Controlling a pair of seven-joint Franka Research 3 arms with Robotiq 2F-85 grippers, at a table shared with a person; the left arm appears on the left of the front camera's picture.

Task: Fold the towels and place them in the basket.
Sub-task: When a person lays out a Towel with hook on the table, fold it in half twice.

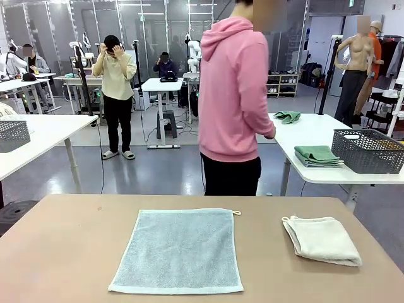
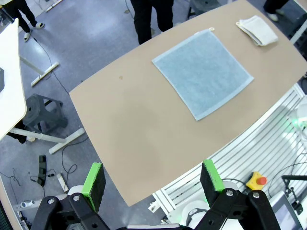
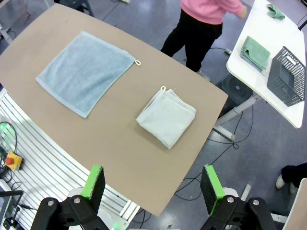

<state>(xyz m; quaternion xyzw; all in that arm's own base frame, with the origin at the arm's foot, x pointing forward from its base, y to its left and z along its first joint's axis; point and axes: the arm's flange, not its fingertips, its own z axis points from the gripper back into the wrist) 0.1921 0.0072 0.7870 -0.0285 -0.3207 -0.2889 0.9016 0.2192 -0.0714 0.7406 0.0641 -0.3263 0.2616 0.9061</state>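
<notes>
Our left gripper (image 2: 152,178) and right gripper (image 3: 152,182) hang with fingers apart, empty. The blue-grey towel (image 1: 177,250) lies flat, the cream towel (image 1: 322,238) folded right of it. We see the far basket (image 1: 369,150) cut off at the right.

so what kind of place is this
Probably a robotics lab or workshop: several white work tables, a mesh basket and folded green towels staged on one, and a red emergency-stop button.

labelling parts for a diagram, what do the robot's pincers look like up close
Both the left pincer and right pincer have two black fingers of bolted, linked segments, each tipped with a bright green rectangular pad.
</notes>
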